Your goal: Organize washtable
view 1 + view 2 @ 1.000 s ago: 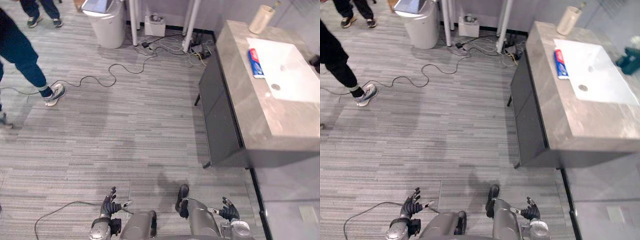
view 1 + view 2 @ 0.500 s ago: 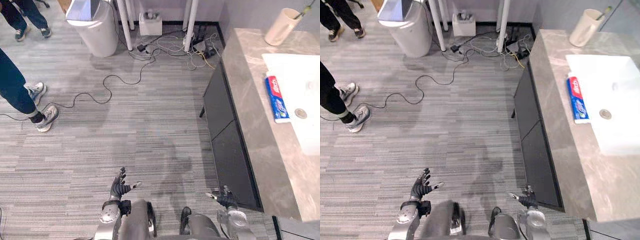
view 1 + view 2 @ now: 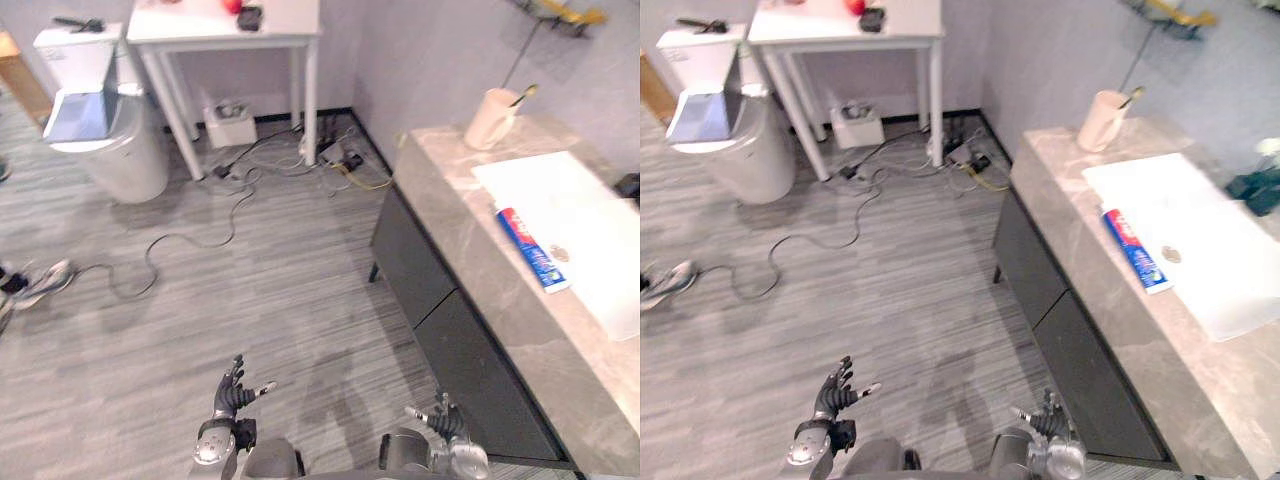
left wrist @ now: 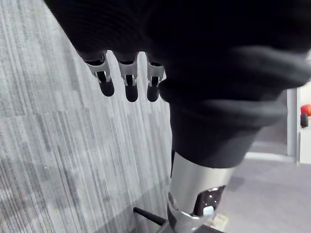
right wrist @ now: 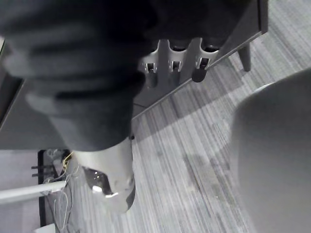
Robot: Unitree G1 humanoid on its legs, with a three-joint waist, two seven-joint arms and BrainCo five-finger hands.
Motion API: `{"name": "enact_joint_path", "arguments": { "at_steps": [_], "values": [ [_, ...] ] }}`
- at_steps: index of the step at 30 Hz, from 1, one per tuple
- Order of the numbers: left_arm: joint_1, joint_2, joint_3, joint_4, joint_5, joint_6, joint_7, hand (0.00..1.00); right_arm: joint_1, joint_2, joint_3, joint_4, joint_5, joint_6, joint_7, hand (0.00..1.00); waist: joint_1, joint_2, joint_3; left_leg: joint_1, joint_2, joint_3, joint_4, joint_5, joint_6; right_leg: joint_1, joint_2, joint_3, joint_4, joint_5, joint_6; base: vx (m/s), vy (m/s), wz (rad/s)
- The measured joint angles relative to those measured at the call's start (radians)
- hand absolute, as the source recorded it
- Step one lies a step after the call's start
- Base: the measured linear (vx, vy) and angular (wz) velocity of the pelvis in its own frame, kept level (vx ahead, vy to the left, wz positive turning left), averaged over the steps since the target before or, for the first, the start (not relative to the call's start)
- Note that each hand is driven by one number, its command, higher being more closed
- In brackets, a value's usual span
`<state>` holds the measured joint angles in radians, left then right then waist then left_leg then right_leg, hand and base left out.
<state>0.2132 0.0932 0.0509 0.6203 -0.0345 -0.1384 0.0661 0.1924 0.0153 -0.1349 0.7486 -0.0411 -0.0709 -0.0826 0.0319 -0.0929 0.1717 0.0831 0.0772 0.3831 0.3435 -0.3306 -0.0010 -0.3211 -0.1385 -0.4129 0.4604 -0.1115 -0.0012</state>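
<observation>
1. Washtable worktop (image 3: 455, 215), grey marbled stone on a dark cabinet (image 3: 440, 320), stands at the robot's right. A white rectangular basin (image 3: 560, 195) is sunk into its top.
2. A red, white and blue toothpaste tube (image 3: 532, 250) lies on the basin's near rim. A beige cup (image 3: 491, 118) with what looks like a toothbrush in it stands at the worktop's far corner, well apart from the tube.
3. The whole picture has shifted over the last second, so the camera has moved, not the things. Tube and cup lie where they lay. The worktop now shows along its length, with a white table (image 3: 240, 22) and a white lidded bin (image 3: 110, 150) beyond.
4. The left hand (image 3: 236, 393) and the right hand (image 3: 441, 424) hang low over the grey floor, well short of the worktop. Each has its fingers straight and spread, holding nothing, as before.
5. Judged from this, nothing is tidied yet. The robot is only squaring up and must close on the worktop before either hand can reach the tube.
</observation>
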Motion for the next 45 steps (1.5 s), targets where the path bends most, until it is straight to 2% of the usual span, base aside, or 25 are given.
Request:
{"name": "enact_joint_path", "arguments": {
  "at_steps": [1, 3, 5, 7, 8, 9, 10, 11, 12, 14, 15, 16, 17, 18, 19, 20, 24, 27, 29, 31, 33, 35, 37, 40, 45],
  "values": [
    [-0.005, 0.004, 0.001, 0.017, 0.0, 0.001, 0.0, 0.0, -0.003, -0.007, 0.005, 0.011, -0.006, -0.001, 0.0, 0.0, -0.002, -0.008, -0.007, 0.005, -0.007, -0.015, 0.001, -0.003, -0.009, 0.012, 0.017, -0.001, -0.044, 0.02, -0.112, 0.35, -0.077, -0.52],
    [-0.014, -0.017, 0.0, 0.037, 0.007, 0.006, -0.005, 0.0, -0.013, -0.034, 0.005, 0.016, -0.011, -0.006, 0.0, 0.0, 0.003, 0.047, -0.016, 0.024, 0.03, -0.05, -0.007, 0.003, -0.034, 0.042, 0.068, 0.009, -0.086, 0.022, -0.11, 0.3, -0.031, -0.53],
    [-0.032, -0.039, 0.002, 0.038, 0.008, 0.003, -0.009, 0.0, -0.013, -0.039, -0.02, 0.011, -0.009, -0.011, 0.0, 0.0, -0.021, 0.084, -0.018, 0.062, 0.049, -0.076, 0.019, 0.018, -0.062, 0.092, 0.098, 0.008, -0.101, -0.009, -0.106, 0.38, -0.057, -0.25],
    [-0.044, -0.044, 0.011, 0.034, 0.009, 0.001, -0.023, 0.0, -0.006, -0.039, -0.018, 0.012, -0.009, -0.009, 0.0, 0.0, -0.023, 0.091, -0.018, 0.035, 0.092, -0.079, 0.2, 0.051, -0.115, 0.164, 0.14, 0.025, -0.136, -0.025, -0.101, 0.36, -0.082, -0.44],
    [-0.034, -0.055, 0.031, 0.027, 0.009, 0.0, -0.023, 0.0, -0.002, -0.043, -0.007, 0.01, -0.009, -0.009, -0.001, 0.0, -0.016, 0.097, -0.017, -0.018, 0.14, -0.08, 0.398, 0.123, -0.118, 0.221, 0.171, 0.073, -0.174, -0.028, -0.106, 0.25, -0.027, -0.92],
    [-0.016, -0.06, 0.039, 0.019, 0.009, -0.001, -0.022, 0.0, -0.004, -0.041, -0.001, 0.009, -0.008, -0.009, -0.001, 0.0, -0.01, 0.093, -0.017, -0.063, 0.172, -0.088, 0.52, 0.098, -0.115, 0.247, 0.192, 0.115, -0.188, -0.035, -0.116, 0.23, 0.052, -1.32],
    [-0.005, -0.059, 0.039, 0.016, 0.009, -0.001, -0.022, 0.0, -0.011, -0.039, -0.003, 0.005, -0.008, -0.009, -0.002, 0.0, -0.009, 0.103, -0.02, -0.12, 0.193, -0.107, 0.601, 0.048, -0.098, 0.27, 0.21, 0.164, -0.192, -0.054, -0.137, 0.17, 0.055, -1.22],
    [0.003, -0.059, 0.04, 0.016, 0.008, -0.001, -0.022, 0.0, -0.011, -0.036, -0.003, 0.001, -0.007, -0.009, -0.001, 0.0, -0.006, 0.105, -0.022, -0.145, 0.196, -0.109, 0.601, 0.031, -0.089, 0.279, 0.216, 0.192, -0.193, -0.056, -0.136, 0.22, 0.077, -1.36],
    [0.015, -0.061, 0.04, 0.017, 0.008, -0.001, -0.022, 0.0, -0.01, -0.034, -0.006, 0.0, -0.007, -0.009, -0.001, 0.0, -0.002, 0.09, -0.015, -0.188, 0.191, -0.116, 0.556, 0.013, -0.061, 0.295, 0.22, 0.251, -0.202, -0.057, -0.134, 0.21, 0.096, -1.43],
    [0.024, -0.068, 0.04, 0.018, 0.009, -0.001, -0.021, 0.0, -0.009, -0.034, -0.012, -0.001, -0.007, -0.008, -0.001, 0.0, 0.016, 0.084, -0.016, -0.247, 0.158, -0.191, 0.427, 0.013, -0.061, 0.304, 0.22, 0.339, -0.2, -0.062, -0.122, 0.2, 0.155, -1.46],
    [0.03, -0.073, 0.04, 0.018, 0.009, -0.001, -0.021, 0.0, -0.007, -0.033, -0.012, -0.001, -0.007, -0.007, -0.002, 0.0, 0.027, 0.085, -0.015, -0.269, 0.122, -0.279, 0.312, 0.015, -0.065, 0.306, 0.218, 0.396, -0.193, -0.07, -0.109, 0.17, 0.215, -1.46],
    [0.03, -0.081, 0.04, 0.018, 0.009, -0.001, -0.02, 0.0, -0.007, -0.036, -0.013, -0.002, -0.008, -0.006, -0.002, 0.0, 0.033, 0.087, -0.015, -0.279, 0.085, -0.393, 0.203, 0.023, -0.078, 0.305, 0.215, 0.453, -0.177, -0.082, -0.09, 0.21, 0.303, -1.38],
    [0.028, -0.085, 0.039, 0.017, 0.009, -0.002, -0.02, 0.0, -0.007, -0.039, -0.013, -0.004, -0.008, -0.006, -0.003, 0.0, 0.033, 0.088, -0.017, -0.276, 0.07, -0.445, 0.152, 0.033, -0.094, 0.303, 0.213, 0.476, -0.169, -0.089, -0.079, 0.21, 0.3, -1.26],
    [0.024, -0.096, 0.038, 0.017, 0.009, -0.005, -0.019, 0.0, -0.007, -0.047, -0.013, -0.01, -0.008, -0.006, -0.003, 0.0, 0.033, 0.098, -0.021, -0.275, 0.049, -0.537, 0.048, 0.057, -0.125, 0.295, 0.212, 0.52, -0.146, -0.108, -0.053, 0.22, 0.315, -0.91],
    [0.022, -0.099, 0.037, 0.019, 0.009, -0.006, -0.019, 0.0, -0.007, -0.05, -0.013, -0.011, -0.008, -0.006, -0.004, 0.0, 0.034, 0.106, -0.023, -0.267, 0.045, -0.549, 0.041, 0.1, -0.157, 0.295, 0.213, 0.543, -0.133, -0.12, -0.041, 0.24, 0.344, -1.12],
    [0.026, -0.105, 0.029, 0.02, 0.009, -0.007, -0.018, 0.0, -0.005, -0.052, -0.012, -0.011, -0.008, -0.005, -0.005, 0.0, 0.033, 0.104, -0.033, -0.248, 0.027, -0.54, 0.049, 0.14, -0.128, 0.3, 0.204, 0.582, -0.13, -0.134, -0.02, 0.25, 0.366, -1.04],
    [0.02, -0.069, 0.028, 0.028, 0.017, -0.024, -0.017, 0.0, -0.009, -0.01, 0.016, -0.031, -0.011, -0.001, -0.001, 0.0, 0.03, 0.057, -0.048, -0.224, 0.014, -0.389, 0.11, 0.057, -0.074, 0.299, 0.163, 0.691, -0.145, -0.14, 0.038, 0.22, 0.316, -0.99],
    [0.001, -0.071, 0.028, 0.081, 0.038, -0.025, -0.017, 0.0, -0.023, -0.01, 0.016, -0.031, -0.015, 0.001, 0.001, 0.0, 0.036, 0.063, -0.049, -0.175, 0.021, -0.277, 0.098, 0.033, -0.042, 0.287, 0.134, 0.673, -0.136, -0.123, 0.072, 0.17, 0.192, -1.1],
    [-0.003, -0.07, 0.027, 0.098, 0.046, -0.025, -0.017, 0.0, -0.042, -0.007, 0.017, -0.029, -0.024, 0.002, 0.001, 0.0, 0.038, 0.067, -0.05, -0.142, 0.023, -0.205, 0.072, 0.035, -0.037, 0.256, 0.108, 0.587, -0.096, -0.11, 0.093, 0.11, 0.13, -1.16],
    [-0.023, -0.067, 0.025, 0.131, 0.046, -0.026, -0.015, 0.0, -0.054, -0.007, 0.021, -0.02, -0.032, 0.0, 0.001, 0.0, 0.036, 0.077, -0.054, -0.09, 0.02, -0.144, 0.027, 0.045, -0.02, 0.23, 0.052, 0.352, -0.085, -0.1, 0.097, 0.07, 0.062, -0.86],
    [-0.035, -0.048, 0.017, 0.161, 0.046, -0.027, -0.015, 0.0, -0.076, -0.016, 0.037, 0.02, -0.049, 0.0, 0.002, 0.0, 0.034, 0.078, -0.062, -0.068, 0.007, -0.137, -0.014, 0.053, -0.012, 0.235, 0.034, 0.237, -0.127, -0.089, 0.081, 0.07, 0.007, -0.56],
    [-0.055, -0.049, -0.007, 0.19, 0.046, -0.027, -0.016, 0.0, -0.086, -0.042, 0.035, 0.054, -0.053, -0.002, 0.0, 0.0, 0.024, 0.099, -0.059, -0.069, 0.008, -0.171, -0.018, 0.06, -0.009, 0.277, 0.054, 0.247, -0.2, -0.052, 0.076, 0.08, -0.008, -0.19],
    [-0.055, -0.055, -0.02, 0.218, 0.046, -0.026, -0.017, 0.0, -0.087, -0.072, 0.034, 0.099, -0.053, -0.001, 0.0, 0.0, 0.015, 0.116, -0.066, -0.055, -0.008, -0.201, -0.053, 0.097, -0.013, 0.319, 0.062, 0.252, -0.294, -0.003, 0.076, 0.05, -0.006, -0.09],
    [-0.045, -0.045, -0.019, 0.225, 0.047, -0.027, -0.017, 0.0, -0.086, -0.084, 0.031, 0.115, -0.052, -0.001, -0.001, 0.0, 0.009, 0.116, -0.067, -0.026, -0.017, -0.224, -0.116, 0.121, -0.02, 0.37, 0.074, 0.256, -0.41, 0.06, 0.074, 0.02, 0.006, -0.06],
    [-0.046, -0.044, -0.019, 0.253, 0.047, -0.027, -0.018, 0.0, -0.094, -0.097, 0.024, 0.17, -0.049, -0.002, -0.002, 0.0, 0.009, 0.11, -0.068, -0.012, -0.024, -0.246, -0.14, 0.127, -0.019, 0.409, 0.087, 0.259, -0.493, 0.117, 0.066, -0.05, 0.011, -0.03]
  ]
}}
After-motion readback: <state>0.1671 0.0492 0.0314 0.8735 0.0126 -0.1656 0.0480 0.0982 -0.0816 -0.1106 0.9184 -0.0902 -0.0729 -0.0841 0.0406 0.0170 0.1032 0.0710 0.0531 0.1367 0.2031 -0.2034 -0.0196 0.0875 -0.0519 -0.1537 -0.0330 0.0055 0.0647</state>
